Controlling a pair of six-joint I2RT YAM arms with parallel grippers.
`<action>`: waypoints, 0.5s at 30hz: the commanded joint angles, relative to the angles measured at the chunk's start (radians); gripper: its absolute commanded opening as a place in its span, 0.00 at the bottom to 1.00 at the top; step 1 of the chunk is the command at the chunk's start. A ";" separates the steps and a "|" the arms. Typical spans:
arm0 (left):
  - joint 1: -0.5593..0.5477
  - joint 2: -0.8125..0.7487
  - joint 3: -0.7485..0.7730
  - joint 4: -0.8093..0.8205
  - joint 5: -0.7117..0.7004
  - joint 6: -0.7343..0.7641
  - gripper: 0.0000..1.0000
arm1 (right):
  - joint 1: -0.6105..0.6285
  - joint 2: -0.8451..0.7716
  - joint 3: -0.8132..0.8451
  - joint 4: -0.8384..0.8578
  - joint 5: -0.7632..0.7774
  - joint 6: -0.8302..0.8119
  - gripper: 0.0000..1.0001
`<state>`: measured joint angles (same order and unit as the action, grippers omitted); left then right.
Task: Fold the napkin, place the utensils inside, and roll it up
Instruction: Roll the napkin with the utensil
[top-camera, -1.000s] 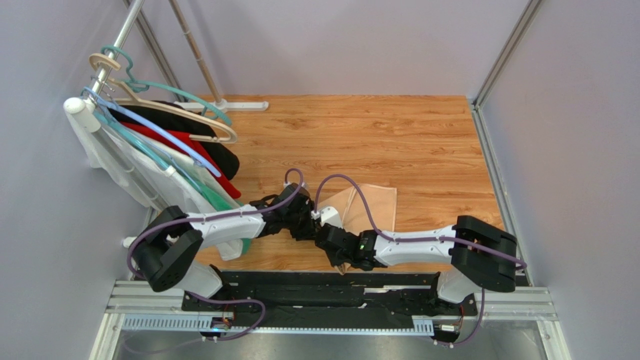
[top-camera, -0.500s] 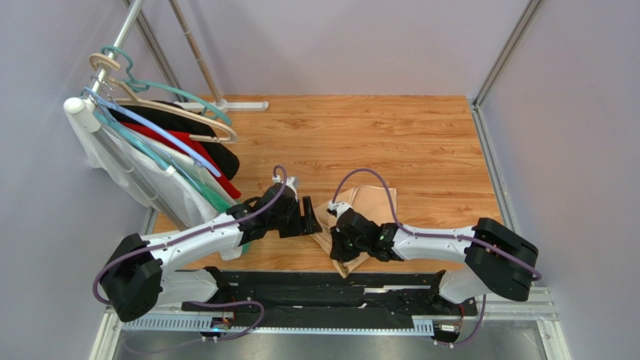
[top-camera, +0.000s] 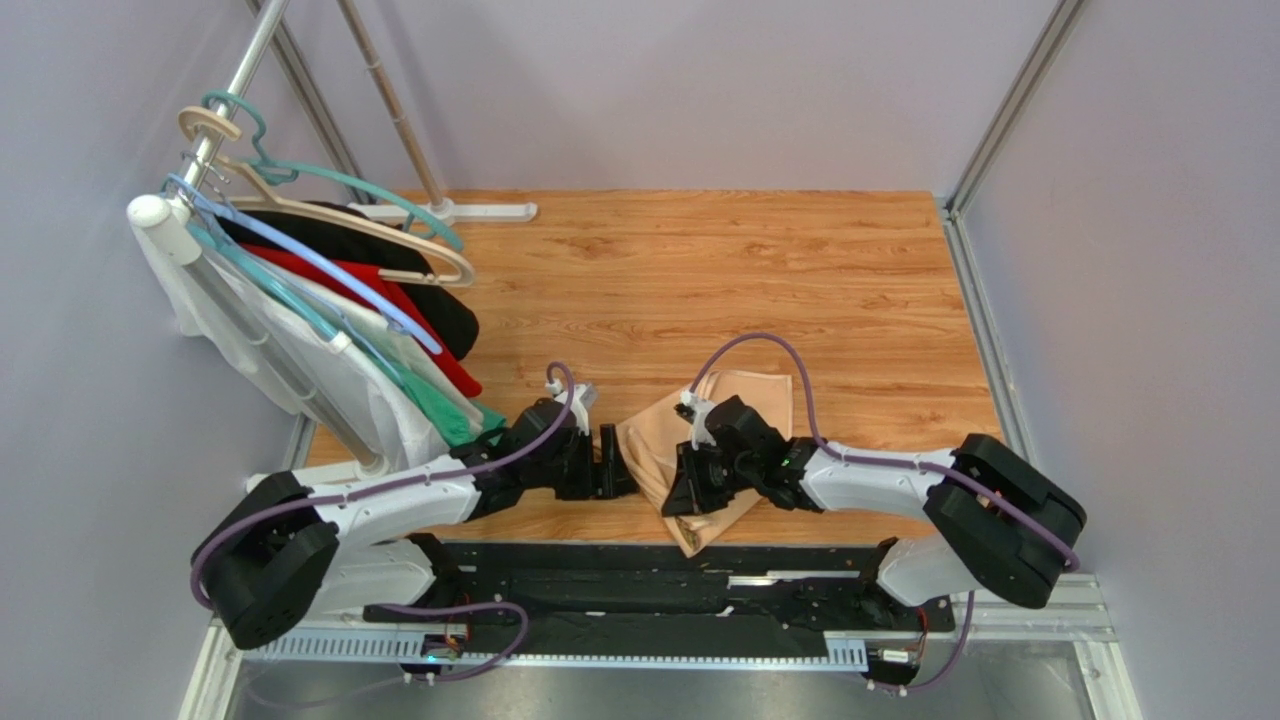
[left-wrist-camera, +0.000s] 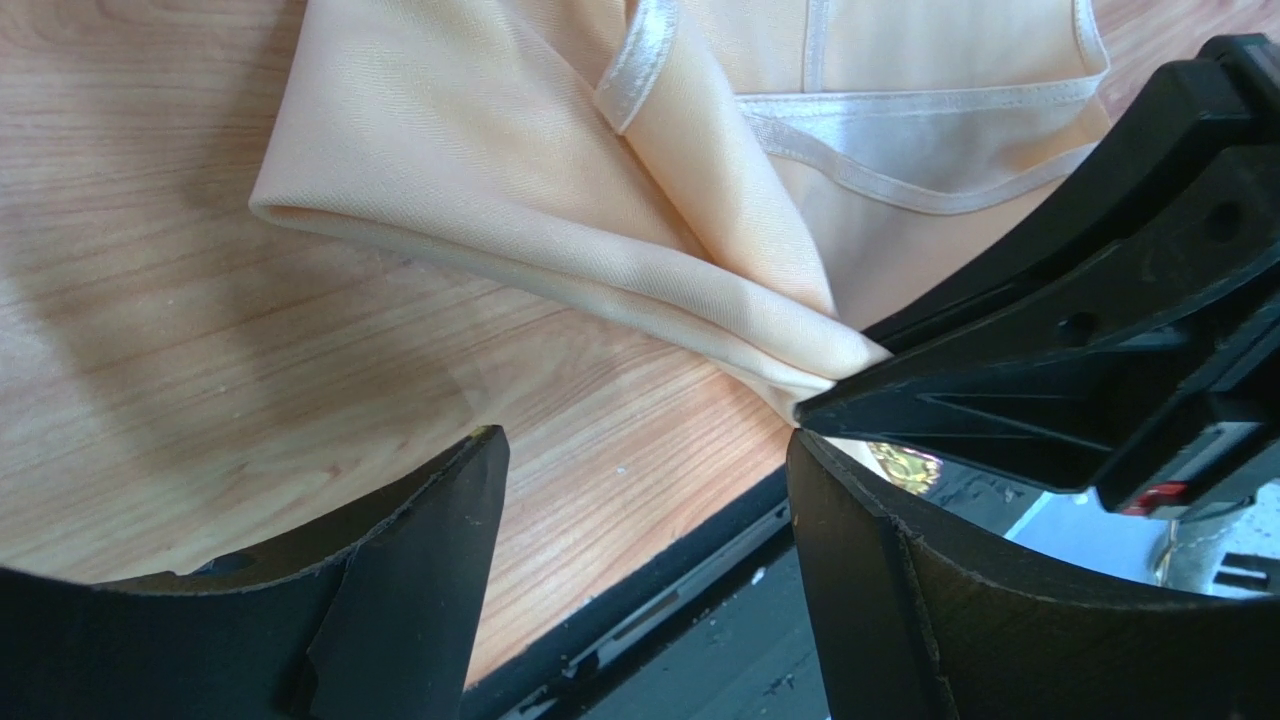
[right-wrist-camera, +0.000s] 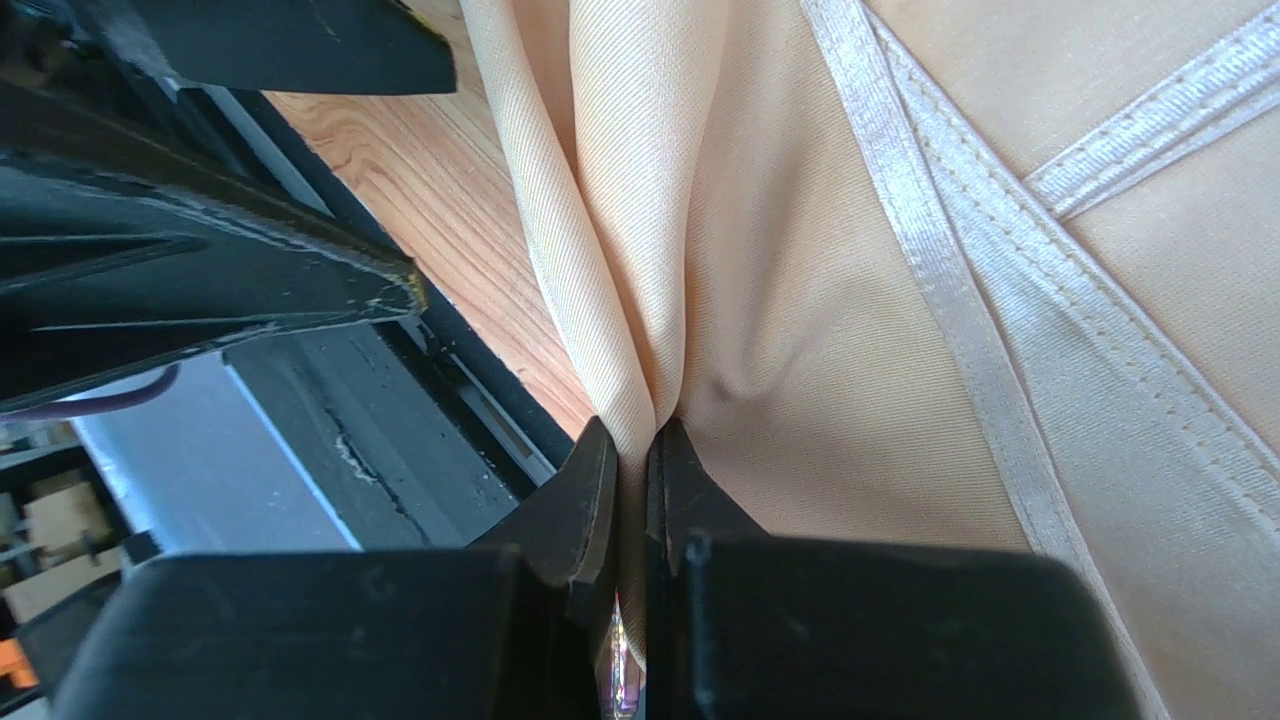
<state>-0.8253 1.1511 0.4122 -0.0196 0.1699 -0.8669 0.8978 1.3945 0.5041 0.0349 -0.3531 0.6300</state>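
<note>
Your pale peach-beige cloth napkin (top-camera: 657, 438) with a shiny stitched hem lies folded and rumpled on the wooden desk (top-camera: 842, 285). It sits by the middle of the near edge, and its nearest tip reaches that edge.

Your right gripper (top-camera: 676, 500) is clamped on the napkin. In the right wrist view its two black fingers are pressed together at (right-wrist-camera: 631, 450), with a pinched ridge of cloth running up from between them. The hem bands cross the flat layer to the right of that ridge.

Your left gripper (top-camera: 616, 462) sits low over the desk just beside the napkin's left side, fingers spread wide with nothing between them. In the left wrist view bare wood shows in the gap (left-wrist-camera: 643, 450), and the folded edge of the napkin (left-wrist-camera: 496, 150) lies just beyond the fingertips, not touching them. The right gripper's black fingers meet the cloth at that fold's near end.

Garments on hangers (top-camera: 338, 300) hang along the desk's left edge.
</note>
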 joint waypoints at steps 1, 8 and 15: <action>-0.008 0.042 -0.021 0.165 0.013 -0.026 0.77 | -0.036 -0.009 -0.016 0.106 -0.107 0.057 0.00; -0.070 0.101 -0.095 0.329 0.005 -0.122 0.78 | -0.074 0.032 -0.042 0.178 -0.147 0.120 0.00; -0.072 0.251 -0.058 0.299 -0.010 -0.193 0.77 | -0.091 0.061 -0.062 0.230 -0.164 0.137 0.00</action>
<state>-0.8909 1.3094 0.3450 0.3130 0.1825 -1.0042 0.8181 1.4471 0.4522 0.1894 -0.4847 0.7361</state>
